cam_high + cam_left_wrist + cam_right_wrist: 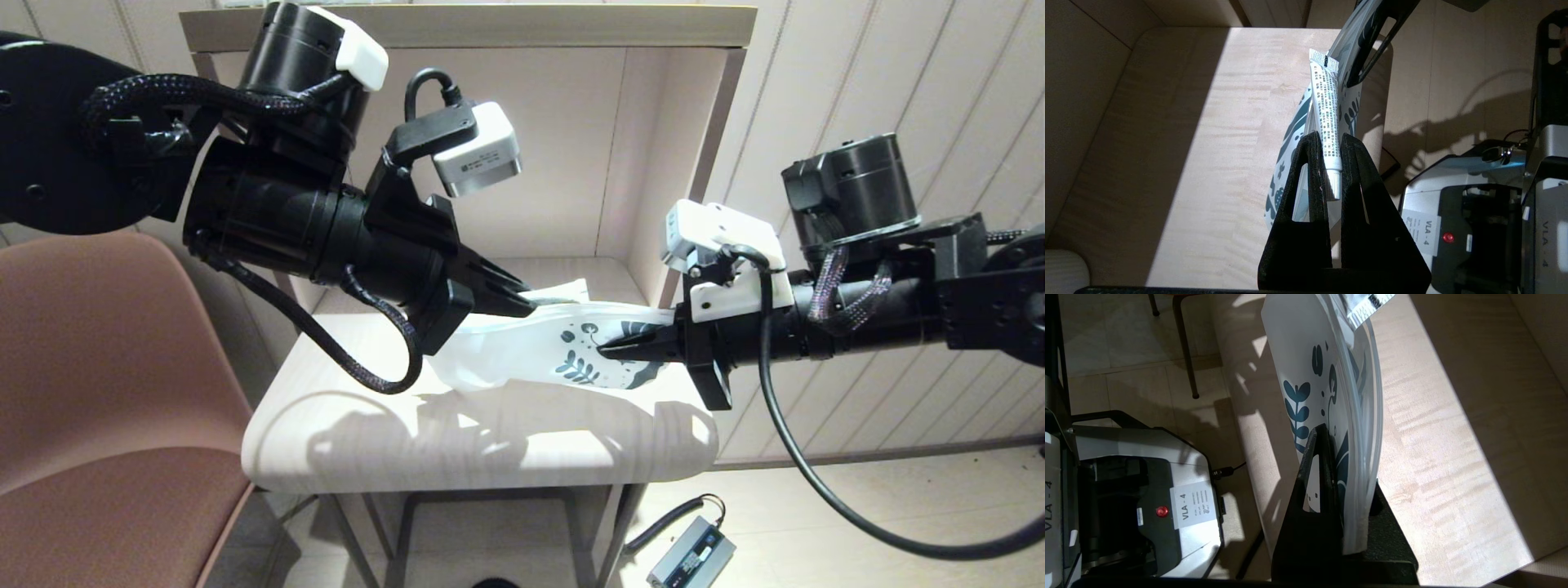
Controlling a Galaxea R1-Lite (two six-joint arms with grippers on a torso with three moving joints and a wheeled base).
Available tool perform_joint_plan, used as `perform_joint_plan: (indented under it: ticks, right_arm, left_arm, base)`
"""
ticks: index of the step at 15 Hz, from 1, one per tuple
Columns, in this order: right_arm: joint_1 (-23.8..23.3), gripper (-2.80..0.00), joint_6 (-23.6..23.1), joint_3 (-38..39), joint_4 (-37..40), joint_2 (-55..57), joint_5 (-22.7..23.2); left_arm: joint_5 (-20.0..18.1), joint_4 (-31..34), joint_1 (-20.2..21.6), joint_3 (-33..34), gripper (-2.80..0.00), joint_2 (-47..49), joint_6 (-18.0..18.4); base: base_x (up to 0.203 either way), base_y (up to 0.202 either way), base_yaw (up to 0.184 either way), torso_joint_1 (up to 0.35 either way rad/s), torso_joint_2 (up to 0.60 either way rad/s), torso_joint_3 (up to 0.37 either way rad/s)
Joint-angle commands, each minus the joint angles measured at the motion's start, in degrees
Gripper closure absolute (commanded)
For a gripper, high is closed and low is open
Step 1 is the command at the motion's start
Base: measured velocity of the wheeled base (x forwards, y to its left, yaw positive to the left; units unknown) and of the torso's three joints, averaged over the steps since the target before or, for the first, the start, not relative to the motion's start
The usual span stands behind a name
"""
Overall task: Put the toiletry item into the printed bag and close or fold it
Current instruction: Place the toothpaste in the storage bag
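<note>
The toiletry item, a small white tube with fine print, is pinched near its cap by my left gripper, which is shut on it. Its crimped end points into the mouth of the printed bag. The bag is a white pouch with dark blue leaf print, held up off the table. My right gripper is shut on the bag's printed end, one finger on its outer face; the other is hidden behind the plastic. In the head view the left gripper meets the bag from the left.
The pale wooden table backs onto an open shelf niche. A brown chair stands at the left. A white ribbed mug sits near the table's corner. A power brick lies on the floor.
</note>
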Motion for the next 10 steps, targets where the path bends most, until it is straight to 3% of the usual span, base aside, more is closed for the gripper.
perform_joint_plan:
  ticks: [1,7,10]
  right_arm:
    - [0.02,0.00,-0.21,-0.31,0.12,0.22,0.24]
    - [0.02,0.00,-0.21,-0.12,0.03,0.31,0.24]
    - [0.02,0.00,-0.21,0.08,0.21,-0.04,0.15]
  left_arm:
    - [0.39,0.11,-0.31,1.02,0.00,0.17,0.44]
    - [0.69,-1.90,-0.51,0.58,0.00,1.08,0.53]
    - [3.39,-1.95,1.65,-4.03,0.00,-1.14,0.93]
  base:
    - [0.000,0.000,0.000,0.000,0.00,0.000]
    - [0.000,0.000,0.000,0.000,0.00,0.000]
    - [0.000,0.000,0.000,0.000,0.00,0.000]
